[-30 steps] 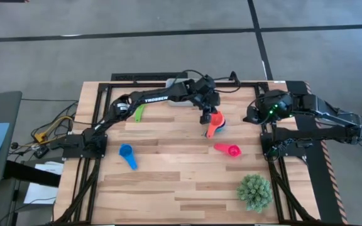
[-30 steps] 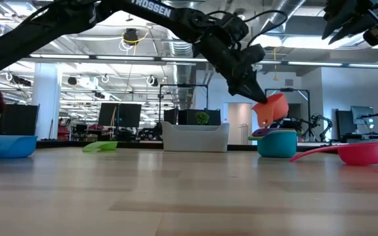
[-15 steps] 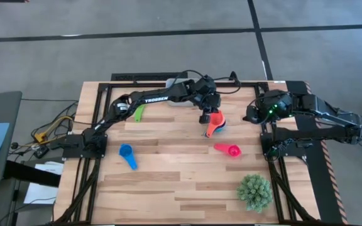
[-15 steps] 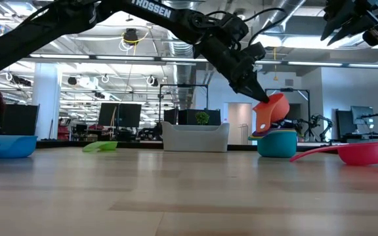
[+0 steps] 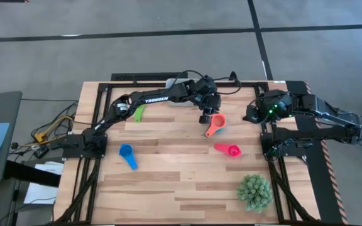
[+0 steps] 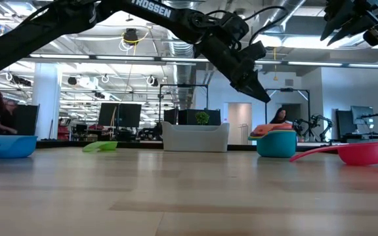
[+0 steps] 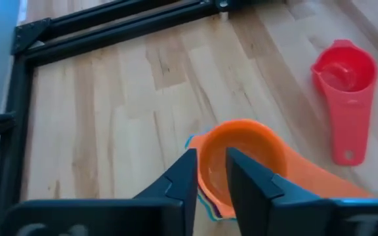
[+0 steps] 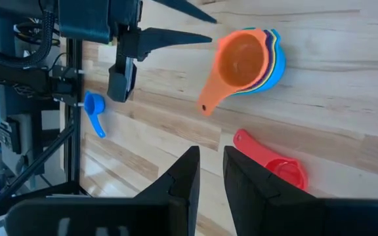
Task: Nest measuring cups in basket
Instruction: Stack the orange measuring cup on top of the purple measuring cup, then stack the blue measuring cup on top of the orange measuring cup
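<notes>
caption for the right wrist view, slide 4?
Orange cup nested atop the cup stack, left gripper just beside it; pink cup and blue cup lie loose on the table.

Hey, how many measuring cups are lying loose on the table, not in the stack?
3: the blue cup front left, the green cup back left, the pink cup beside the stack. Others may be hidden.

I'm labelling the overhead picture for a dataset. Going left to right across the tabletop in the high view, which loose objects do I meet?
Blue measuring cup → green measuring cup → orange measuring cup, on top of a stack of cups → pink measuring cup → spiky green plant. The basket is mostly hidden under the left arm, so I leave it out.
</notes>
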Robot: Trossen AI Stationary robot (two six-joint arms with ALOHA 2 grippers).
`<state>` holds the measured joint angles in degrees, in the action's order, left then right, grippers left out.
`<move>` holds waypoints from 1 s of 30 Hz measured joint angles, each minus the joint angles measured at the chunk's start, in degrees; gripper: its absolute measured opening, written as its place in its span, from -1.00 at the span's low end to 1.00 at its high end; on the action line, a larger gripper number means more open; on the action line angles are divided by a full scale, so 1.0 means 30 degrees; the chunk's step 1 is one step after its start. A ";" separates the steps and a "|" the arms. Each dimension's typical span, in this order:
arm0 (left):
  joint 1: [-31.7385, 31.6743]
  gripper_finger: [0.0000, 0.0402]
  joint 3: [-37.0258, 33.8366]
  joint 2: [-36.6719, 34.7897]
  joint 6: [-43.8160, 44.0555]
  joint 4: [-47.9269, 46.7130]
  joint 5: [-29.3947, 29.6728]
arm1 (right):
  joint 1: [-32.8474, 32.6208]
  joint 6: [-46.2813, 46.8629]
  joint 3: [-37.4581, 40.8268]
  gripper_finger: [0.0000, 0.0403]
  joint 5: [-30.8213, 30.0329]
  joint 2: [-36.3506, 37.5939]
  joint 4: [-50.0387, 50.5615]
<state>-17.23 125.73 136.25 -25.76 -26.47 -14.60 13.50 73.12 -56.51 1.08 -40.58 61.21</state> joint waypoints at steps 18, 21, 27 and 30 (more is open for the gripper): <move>-0.1472 -0.48 0.1285 -0.1453 0.6470 -0.8909 -0.0101 | 0.0000 -0.2542 0.0000 -0.54 -0.0994 -0.2299 -0.0323; -0.1501 -0.49 -0.0279 -0.2663 0.7292 -0.9834 0.0497 | -0.0150 -0.3000 0.0000 -0.54 -0.0942 -0.2627 -0.0479; -0.0672 -0.55 -0.6960 -0.7547 0.9697 -0.7398 0.2451 | -0.0952 -0.3472 0.0000 -0.54 -0.0901 -0.2739 -0.0971; -0.0136 -0.57 -1.1426 -1.0520 1.1933 -0.5688 0.3457 | -0.1290 -0.3643 0.0000 -0.54 -0.0947 -0.2744 -0.1246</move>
<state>-17.64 91.45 104.68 10.04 -43.53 -4.23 9.63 62.19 -56.51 -1.76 -48.81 57.47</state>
